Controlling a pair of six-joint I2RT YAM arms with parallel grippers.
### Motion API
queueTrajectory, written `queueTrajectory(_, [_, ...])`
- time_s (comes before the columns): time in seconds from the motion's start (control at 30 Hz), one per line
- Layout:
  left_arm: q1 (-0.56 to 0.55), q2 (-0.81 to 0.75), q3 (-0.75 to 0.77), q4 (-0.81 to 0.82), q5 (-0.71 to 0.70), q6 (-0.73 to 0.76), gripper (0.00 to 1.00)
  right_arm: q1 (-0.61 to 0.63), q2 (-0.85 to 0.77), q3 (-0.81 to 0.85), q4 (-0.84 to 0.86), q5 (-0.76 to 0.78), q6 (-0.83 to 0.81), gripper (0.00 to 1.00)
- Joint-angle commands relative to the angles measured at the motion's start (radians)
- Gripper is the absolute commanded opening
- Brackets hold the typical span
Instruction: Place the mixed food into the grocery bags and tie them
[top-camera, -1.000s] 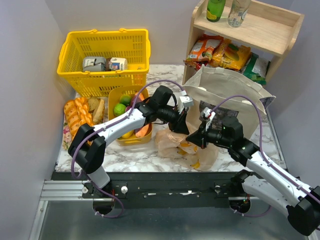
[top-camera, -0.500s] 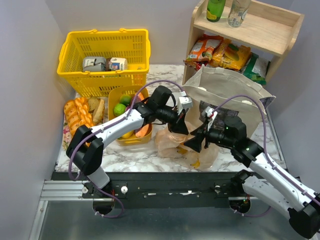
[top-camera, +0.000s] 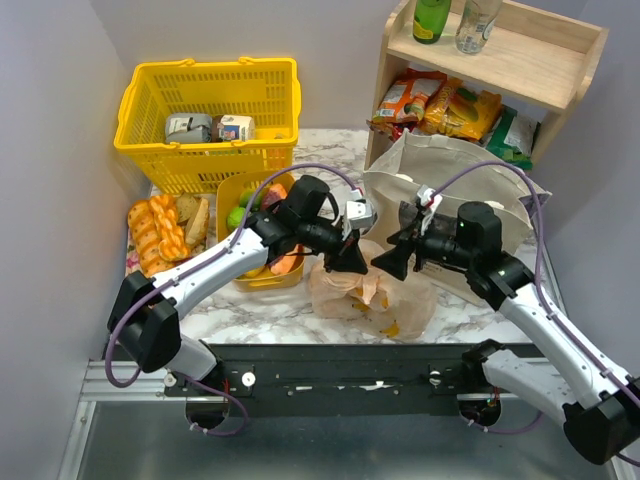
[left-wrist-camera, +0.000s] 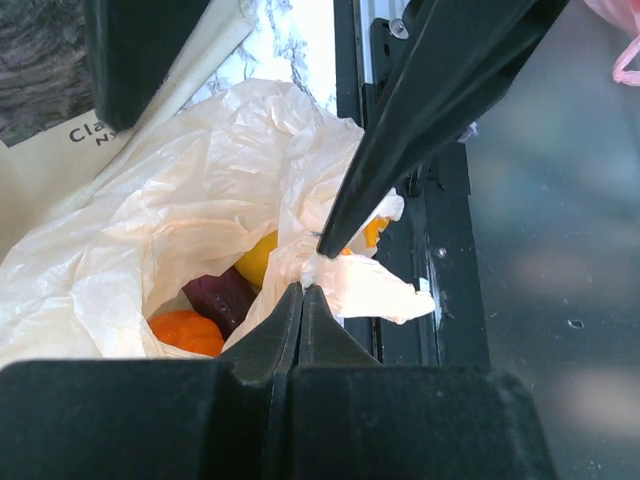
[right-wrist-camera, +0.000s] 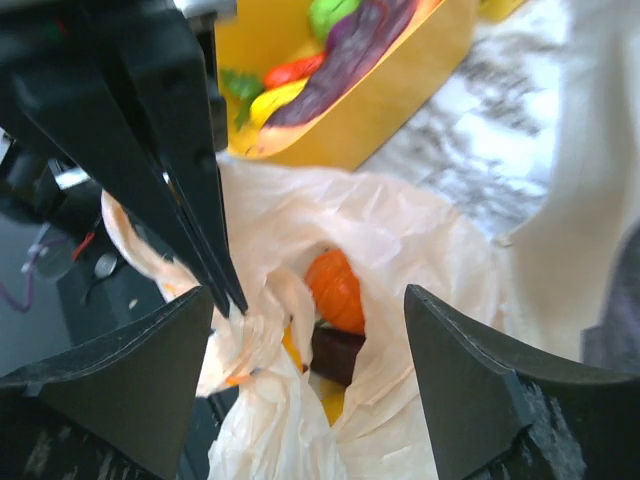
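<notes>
Edge: peach bag (top-camera: 345, 292) lay by counter's (top-camera: 250, 310) near edge.
My left gripper (left-wrist-camera: 302, 292): clamped its crumpled rim.
My right gripper (top-camera: 388, 266): apart.

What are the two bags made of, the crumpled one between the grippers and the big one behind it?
The crumpled bag looks like thin, translucent peach plastic film: it is finely wrinkled and lets light through. The big bag looks like matte beige cloth, probably canvas: it stands in stiff folds.
</notes>
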Motion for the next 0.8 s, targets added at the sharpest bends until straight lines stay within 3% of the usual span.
queueTrajectory(0.0, [-0.009, -0.059, -0.014, -0.036, -0.044, 0.059, 0.00, -0.007, 0.044, 0.001, -0.044, -0.208, -0.076, 0.88])
queueTrajectory(0.13, [-0.012, -0.075, -0.017, -0.034, -0.071, 0.067, 0.00, -0.005, 0.105, -0.004, -0.050, -0.345, -0.069, 0.90])
queueTrajectory(0.27, [-0.017, -0.084, -0.019, -0.033, -0.090, 0.071, 0.00, -0.005, 0.156, -0.003, -0.096, -0.386, -0.076, 0.79])
queueTrajectory(0.53, [-0.024, -0.095, -0.034, -0.008, -0.129, 0.064, 0.00, 0.019, 0.182, -0.003, -0.141, -0.330, -0.089, 0.67])
queueTrajectory(0.77, [-0.032, -0.118, -0.060, 0.038, -0.158, 0.048, 0.00, 0.073, 0.245, 0.013, -0.134, -0.184, -0.067, 0.58])
